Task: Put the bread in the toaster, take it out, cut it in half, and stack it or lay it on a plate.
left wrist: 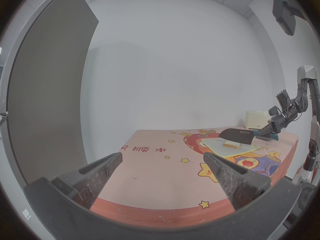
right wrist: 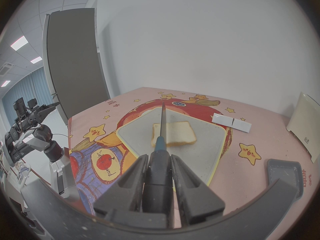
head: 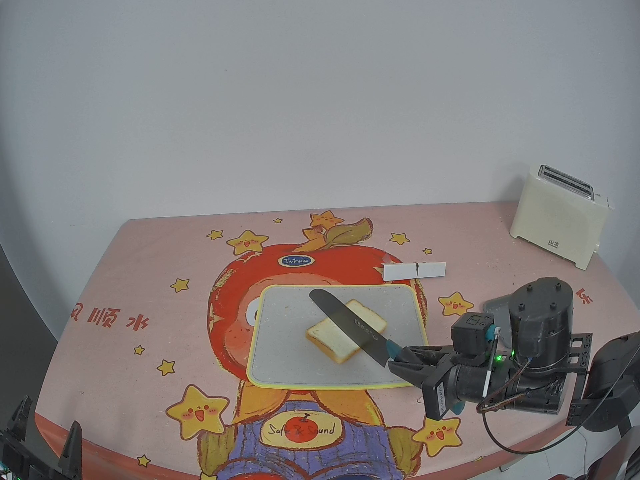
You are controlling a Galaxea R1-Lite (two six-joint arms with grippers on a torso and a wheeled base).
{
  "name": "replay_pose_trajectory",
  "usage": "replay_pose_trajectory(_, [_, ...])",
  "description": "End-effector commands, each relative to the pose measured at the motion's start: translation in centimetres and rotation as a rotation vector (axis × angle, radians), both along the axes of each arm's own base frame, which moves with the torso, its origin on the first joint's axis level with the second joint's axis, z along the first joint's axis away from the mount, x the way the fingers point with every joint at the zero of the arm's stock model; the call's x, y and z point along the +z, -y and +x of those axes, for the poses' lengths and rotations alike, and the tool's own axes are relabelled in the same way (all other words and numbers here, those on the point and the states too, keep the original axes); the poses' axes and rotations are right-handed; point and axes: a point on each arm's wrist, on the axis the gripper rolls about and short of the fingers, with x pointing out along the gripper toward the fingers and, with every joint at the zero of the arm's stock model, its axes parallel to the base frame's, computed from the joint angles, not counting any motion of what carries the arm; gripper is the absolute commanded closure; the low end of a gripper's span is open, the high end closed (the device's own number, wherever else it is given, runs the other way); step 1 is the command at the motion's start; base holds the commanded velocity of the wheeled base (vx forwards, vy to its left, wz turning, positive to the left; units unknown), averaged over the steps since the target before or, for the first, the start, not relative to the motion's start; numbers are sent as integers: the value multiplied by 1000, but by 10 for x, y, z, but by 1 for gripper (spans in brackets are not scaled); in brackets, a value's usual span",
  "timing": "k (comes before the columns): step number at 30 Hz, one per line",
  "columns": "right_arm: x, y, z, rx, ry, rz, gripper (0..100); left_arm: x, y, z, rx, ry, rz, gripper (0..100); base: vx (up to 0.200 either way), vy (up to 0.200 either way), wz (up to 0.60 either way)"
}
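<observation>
The jaws of our right gripper (head: 400, 361) are clenched on the handle of the knife (head: 347, 325). Those of our left gripper (left wrist: 162, 156) stand released and hold nothing, off the table's edge at 8 o'clock. The bread (head: 331, 340) lies flat on the board (head: 280, 355) at mid-table, with the blade stretched across it from 4 o'clock towards 10. We cannot tell whether the edge touches the crust. The slice looks whole, with no cut showing. The toaster (head: 560, 218) stands at 2 o'clock with nothing in its slots, so we judge the toasting done. The halving is left to do, and then the plating. A grey dish (right wrist: 283, 174) waits near the gripper at 3 o'clock.
</observation>
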Motion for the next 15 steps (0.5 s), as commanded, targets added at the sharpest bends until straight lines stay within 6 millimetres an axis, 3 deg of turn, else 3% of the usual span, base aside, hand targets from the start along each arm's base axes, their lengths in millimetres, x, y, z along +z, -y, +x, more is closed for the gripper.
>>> replay_pose_trajectory(1, [-2, -1, 1, -1, -4, -4, 100, -5, 0, 0, 7, 0, -7, 0, 0, 0, 0])
replay_pose_trajectory(15, [3, 1, 2, -10, 8, 11, 100, -5, 0, 0, 7, 3, -4, 0, 0, 0, 0])
